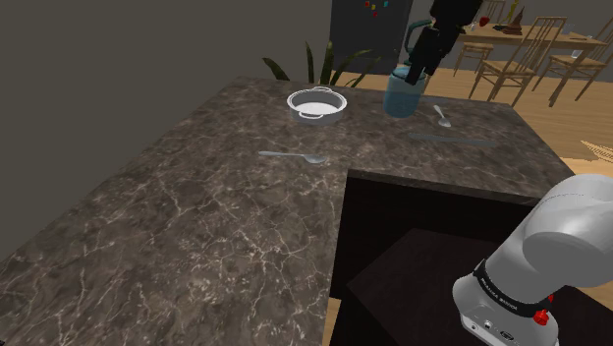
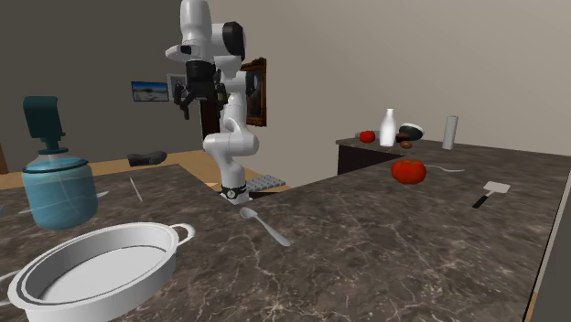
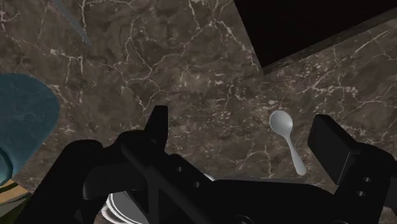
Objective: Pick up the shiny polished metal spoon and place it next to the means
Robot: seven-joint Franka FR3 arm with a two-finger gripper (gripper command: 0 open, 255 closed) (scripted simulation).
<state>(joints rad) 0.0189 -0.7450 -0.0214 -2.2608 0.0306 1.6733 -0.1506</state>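
Gripper [image 3: 243, 124] open, hovering above spoon [image 3: 287, 140] on counter [image 3: 191, 63].

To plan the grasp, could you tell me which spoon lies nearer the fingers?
The spoon near the pan, below the fingers; the other spoon lies farther off, beside the blue jug.

Dim, even light around my gripper [image 3: 245, 130]; the marble countertop [image 3: 191, 63] beneath it looks dark, the wooden floor [image 1: 589, 110] beyond brighter.
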